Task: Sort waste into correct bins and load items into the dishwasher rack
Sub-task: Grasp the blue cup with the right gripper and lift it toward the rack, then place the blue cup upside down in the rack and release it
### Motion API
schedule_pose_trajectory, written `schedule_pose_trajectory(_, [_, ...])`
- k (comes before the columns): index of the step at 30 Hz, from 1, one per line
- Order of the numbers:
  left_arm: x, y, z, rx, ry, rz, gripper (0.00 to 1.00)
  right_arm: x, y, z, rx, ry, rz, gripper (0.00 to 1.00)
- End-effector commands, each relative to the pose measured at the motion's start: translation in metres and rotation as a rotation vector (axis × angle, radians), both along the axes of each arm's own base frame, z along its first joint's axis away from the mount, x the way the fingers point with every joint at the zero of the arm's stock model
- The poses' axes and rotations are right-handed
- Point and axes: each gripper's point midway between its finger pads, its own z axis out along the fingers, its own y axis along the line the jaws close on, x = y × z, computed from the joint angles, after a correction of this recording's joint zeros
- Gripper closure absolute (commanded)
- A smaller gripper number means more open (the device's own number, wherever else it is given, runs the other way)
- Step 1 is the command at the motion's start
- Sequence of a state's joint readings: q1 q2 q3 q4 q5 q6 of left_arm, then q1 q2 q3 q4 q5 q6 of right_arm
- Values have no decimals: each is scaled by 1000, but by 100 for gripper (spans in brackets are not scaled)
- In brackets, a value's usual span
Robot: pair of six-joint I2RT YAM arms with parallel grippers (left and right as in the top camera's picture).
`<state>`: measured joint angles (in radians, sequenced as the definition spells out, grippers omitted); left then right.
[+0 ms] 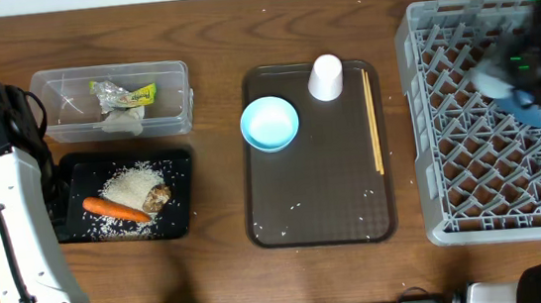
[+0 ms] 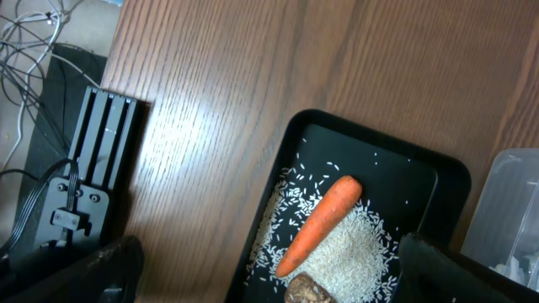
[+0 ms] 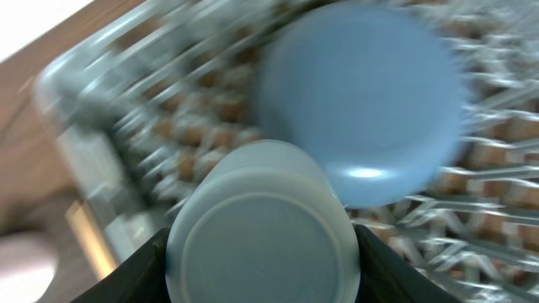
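My right gripper (image 3: 261,252) is shut on an upturned light-blue cup (image 3: 259,227) above the grey dishwasher rack (image 1: 482,181). Behind the cup a round blue dish (image 3: 362,101) rests in the rack; the view is blurred. My left gripper (image 2: 269,282) hangs open over the left end of the black tray (image 2: 421,168), which holds an orange carrot (image 2: 320,223), white rice (image 2: 354,252) and a brown lump (image 2: 307,292). The clear tub (image 1: 66,92) holds a green-yellow wrapper (image 1: 131,93) and a tissue (image 1: 120,118).
A dark brown serving tray (image 1: 321,206) sits mid-table, carrying a light-blue bowl (image 1: 269,123), an upturned white cup (image 1: 325,77) and wooden chopsticks (image 1: 373,122) along its right side. A few rice grains lie scattered on it. The left arm's base and cables stand at the table's front edge.
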<state>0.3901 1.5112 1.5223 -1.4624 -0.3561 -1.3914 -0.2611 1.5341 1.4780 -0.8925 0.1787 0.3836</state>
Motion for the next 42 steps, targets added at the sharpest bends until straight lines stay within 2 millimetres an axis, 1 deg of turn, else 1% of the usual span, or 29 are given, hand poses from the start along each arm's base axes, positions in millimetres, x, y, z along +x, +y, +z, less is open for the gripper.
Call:
schedule_pose_trajectory(1, [-3,2,-1,6,11,16,2,-16,-47,7,-13,-27,-108,63])
schedule_pose_trajectory(4, [-3,2,-1,6,11,16,2,-33,-88,11,-25,-52,-215,63])
schedule_pose_trajectory(7, [-3,2,-1,6,11,16,2,-51,-119,13,-35,-60,-297,62])
schedule_pose_trajectory(10, [-3,2,-1,6,11,16,2,-65,-142,14,-44,-70,-363,60])
schedule_pose_trajectory(14, [-3,2,-1,6,11,16,2,-78,-171,11,-71,-69,-409,59])
schedule_pose_trajectory(16, [-3,2,-1,6,11,16,2,-85,-183,5,-69,-58,-436,59])
schedule_pose_trajectory(18, [-3,2,-1,6,11,16,2,-90,-192,-5,-59,-39,-458,59])
schedule_pose_trajectory(20, [-3,2,-1,6,11,16,2,-91,-199,-17,-46,-15,-470,59])
schedule_pose_trajectory(23, [-3,2,-1,6,11,16,2,-91,-207,-41,-18,33,-480,57])
schedule_pose_trajectory(26, [-3,2,-1,6,11,16,2,-90,-213,-60,-4,69,-477,53])
schedule_pose_trajectory(29, [-3,2,-1,6,11,16,2,-90,-217,-68,2,80,-480,48])
schedule_pose_trajectory(30, [-3,2,-1,6,11,16,2,-90,-218,-68,1,77,-481,45])
schedule_pose_trajectory(34, [-2,2,-1,7,10,16,2,-89,-220,-61,-5,67,-483,18])
schedule_pose_trajectory(35, [-3,2,-1,6,11,16,2,-88,-220,-59,-5,67,-483,15])
schedule_pose_trajectory(39, [-2,2,-1,8,7,16,2,-88,-220,-46,-6,64,-483,15])
schedule_pose_trajectory(42, [-2,2,-1,8,8,16,2,-81,-215,-34,21,37,-459,15])
